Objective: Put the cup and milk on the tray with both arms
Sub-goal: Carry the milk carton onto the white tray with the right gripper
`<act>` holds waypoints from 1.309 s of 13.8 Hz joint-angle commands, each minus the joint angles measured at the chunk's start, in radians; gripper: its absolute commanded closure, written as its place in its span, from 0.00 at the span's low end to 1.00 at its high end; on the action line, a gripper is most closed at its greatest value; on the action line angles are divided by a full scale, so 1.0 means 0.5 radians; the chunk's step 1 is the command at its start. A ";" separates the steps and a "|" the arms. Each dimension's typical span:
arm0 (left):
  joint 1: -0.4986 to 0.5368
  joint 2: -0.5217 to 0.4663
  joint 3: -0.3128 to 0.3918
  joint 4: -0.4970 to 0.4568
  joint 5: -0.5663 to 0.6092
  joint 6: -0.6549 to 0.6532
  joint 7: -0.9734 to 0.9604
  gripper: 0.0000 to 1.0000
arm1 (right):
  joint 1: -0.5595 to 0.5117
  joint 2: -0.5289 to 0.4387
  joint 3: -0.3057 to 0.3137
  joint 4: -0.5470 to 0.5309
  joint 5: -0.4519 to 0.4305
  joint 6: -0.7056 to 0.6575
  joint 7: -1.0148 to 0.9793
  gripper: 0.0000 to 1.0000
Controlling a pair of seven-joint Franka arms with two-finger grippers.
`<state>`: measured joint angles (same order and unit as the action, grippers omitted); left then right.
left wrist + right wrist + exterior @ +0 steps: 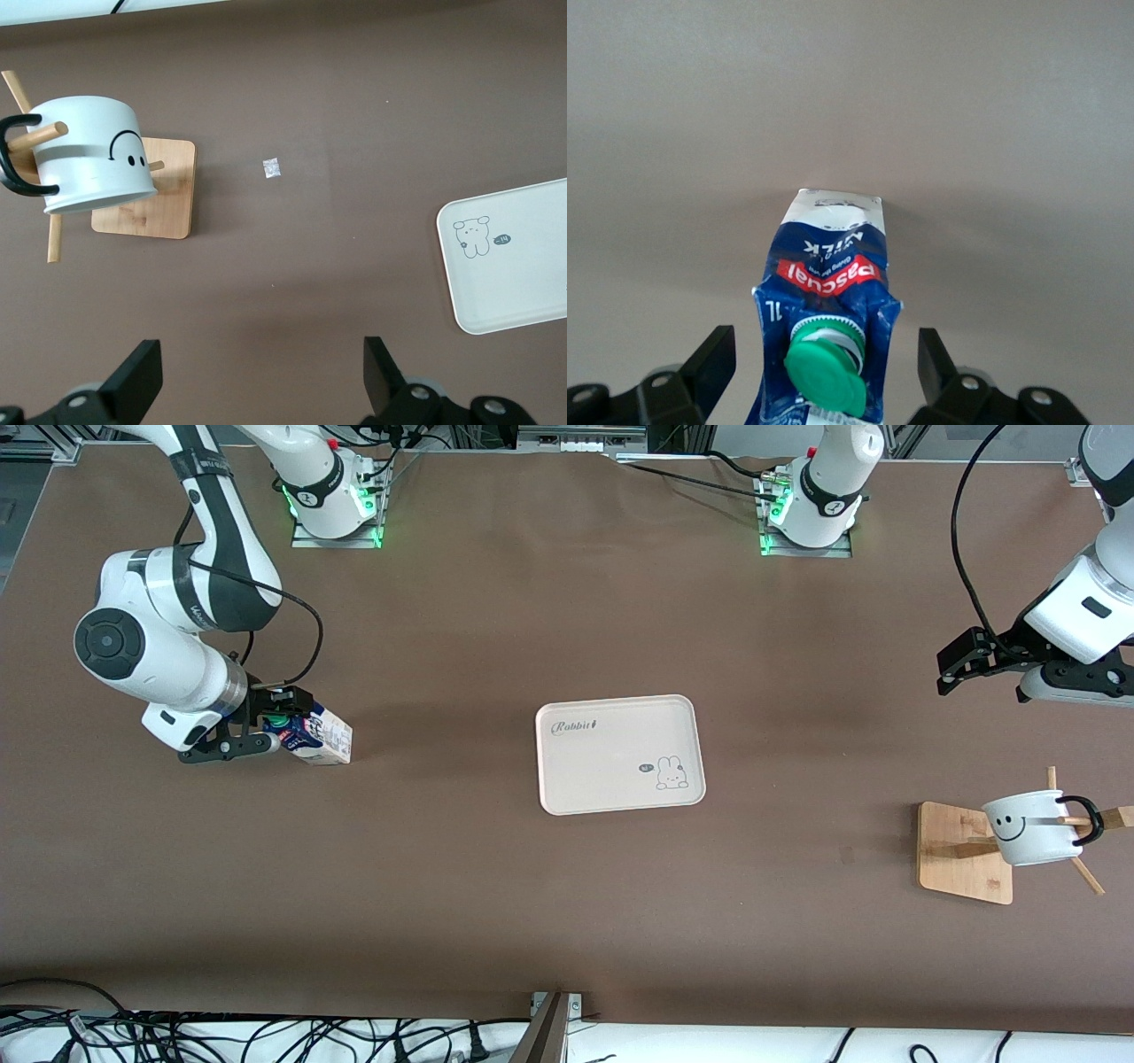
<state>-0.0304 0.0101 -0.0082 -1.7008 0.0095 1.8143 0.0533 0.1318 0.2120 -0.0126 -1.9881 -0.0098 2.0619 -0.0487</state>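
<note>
At right arm's end of table, right gripper [263, 732] spread wide astride standing milk [824, 301]: close squarely below cap; tray [620, 779] central; left gripper [961, 664], open, hovering above racked cup [1032, 828].

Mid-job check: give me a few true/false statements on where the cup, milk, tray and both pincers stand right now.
1. The tray holds nothing. True.
2. The cup stands on the tray. False: it hangs on the wooden rack toward the left arm's end of the table.
3. The right pincer is open with a finger on each side of the milk. True.
4. The milk is lifted off the table. False: it stands on the table.
5. The left pincer grips the cup. False: it is open, apart from it.
</note>
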 commanded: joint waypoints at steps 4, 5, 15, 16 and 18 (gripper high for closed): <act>0.009 0.032 -0.008 0.073 -0.034 -0.051 0.028 0.00 | -0.009 -0.068 0.013 -0.052 0.023 0.012 0.005 0.48; 0.009 0.032 -0.011 0.073 -0.034 -0.051 0.025 0.00 | -0.006 -0.071 0.013 -0.049 0.023 0.009 0.005 0.50; 0.015 0.157 0.004 0.244 -0.031 -0.051 0.025 0.00 | 0.242 0.039 0.019 0.441 0.032 -0.353 0.308 0.54; 0.015 0.197 0.007 0.296 -0.031 -0.051 0.025 0.00 | 0.319 0.103 0.019 0.566 0.038 -0.447 0.397 0.54; 0.012 0.213 0.007 0.315 -0.034 -0.051 0.022 0.00 | 0.478 0.238 0.019 0.791 0.050 -0.580 0.606 0.54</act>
<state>-0.0284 0.0736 -0.0042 -1.6101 0.0095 1.8143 0.0533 0.3068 0.2320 0.0008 -1.7359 -0.0011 1.8467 0.1675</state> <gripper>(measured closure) 0.000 0.533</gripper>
